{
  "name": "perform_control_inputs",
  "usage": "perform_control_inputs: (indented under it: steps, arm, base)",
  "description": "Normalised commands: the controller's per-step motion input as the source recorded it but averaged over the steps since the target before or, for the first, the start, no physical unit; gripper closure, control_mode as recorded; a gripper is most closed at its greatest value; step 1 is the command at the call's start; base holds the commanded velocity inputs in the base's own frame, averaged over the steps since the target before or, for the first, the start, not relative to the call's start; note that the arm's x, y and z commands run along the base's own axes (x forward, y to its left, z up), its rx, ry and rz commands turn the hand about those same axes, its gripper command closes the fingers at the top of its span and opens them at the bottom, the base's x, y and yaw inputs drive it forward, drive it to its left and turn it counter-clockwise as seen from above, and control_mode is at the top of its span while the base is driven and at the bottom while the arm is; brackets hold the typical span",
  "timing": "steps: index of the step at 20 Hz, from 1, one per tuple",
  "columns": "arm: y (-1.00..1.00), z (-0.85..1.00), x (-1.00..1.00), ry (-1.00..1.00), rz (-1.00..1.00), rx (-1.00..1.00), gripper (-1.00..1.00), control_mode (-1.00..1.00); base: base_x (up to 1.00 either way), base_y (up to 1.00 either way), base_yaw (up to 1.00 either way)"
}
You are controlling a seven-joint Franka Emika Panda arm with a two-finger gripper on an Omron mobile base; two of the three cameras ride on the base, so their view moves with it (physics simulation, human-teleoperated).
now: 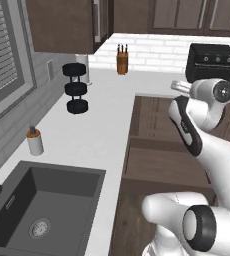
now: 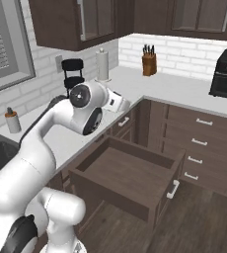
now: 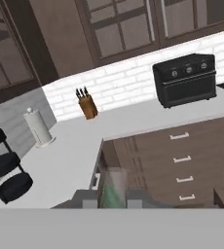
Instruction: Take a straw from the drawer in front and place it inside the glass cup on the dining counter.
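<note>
The drawer stands pulled out below the counter edge, its dark brown inside bare; in the left base view the drawer shows side-on. My gripper is raised above the counter corner over the drawer's back and points toward the far cabinets. In the hand view the gripper is shut on a pale, translucent upright stick, the straw, which stands between the two dark fingertips. From the left base the gripper shows in front of the toaster oven. The glass cup and the dining counter are out of view.
A black toaster oven, a knife block and a paper towel roll stand on the white L-shaped counter. A black three-tier rack, a soap bottle and the dark sink lie to the left. Drawer fronts with pale handles line the right.
</note>
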Motion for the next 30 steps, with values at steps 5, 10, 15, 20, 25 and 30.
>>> perform_control_inputs:
  steps: [5, 10, 15, 20, 25, 30]
  arm:
    - [0.16, 0.75, -0.57, 0.0, 0.09, 0.0, 1.0, -1.0]
    - [0.03, 0.29, -0.23, 0.01, 0.02, 0.0, 1.0, 1.0]
    - [0.0, 0.0, 0.0, 0.0, 0.0, 0.0, 1.0, 1.0]
    - [0.0, 0.0, 0.0, 0.0, 0.0, 0.0, 1.0, 1.0]
    - [0.0, 0.0, 0.0, 0.0, 0.0, 0.0, 1.0, 1.0]
    - [0.0, 0.0, 0.0, 0.0, 0.0, 0.0, 1.0, 1.0]
  base:
    - [0.0, 0.0, 0.0]
    - [-0.24, 0.0, 0.0]
    - [-0.97, -0.13, 0.0]
    - [-1.0, -0.76, -0.16]
    - [-0.22, -1.0, -0.59]
    - [0.0, -1.0, -0.65]
